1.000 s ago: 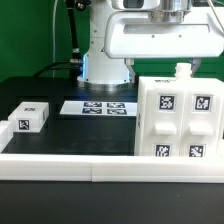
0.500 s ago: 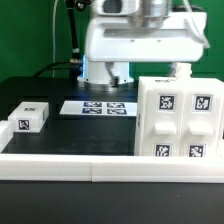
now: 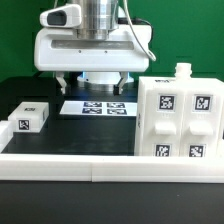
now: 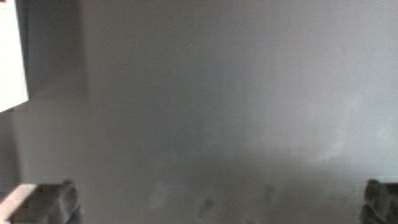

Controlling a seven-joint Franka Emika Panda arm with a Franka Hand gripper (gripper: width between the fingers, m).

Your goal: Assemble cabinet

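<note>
Exterior view, my jaws wide and empty near the marker board [image 3: 97, 106], cabinet [image 3: 180, 120] upright on the counter [image 3: 30, 90] at the exterior view's right, small tagged panel [image 3: 30, 117] at its left, wrist view, my fingertips [image 4: 39, 203] far apart over grey counter.

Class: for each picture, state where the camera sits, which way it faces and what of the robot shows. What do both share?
Exterior view: off the arm, set low; faces across the table at the cabinet and marker board; shows the gripper and wrist.
Wrist view: on the wrist; looks down at dark table; shows both fingertips.
Shared: the open gripper's fingers.
</note>
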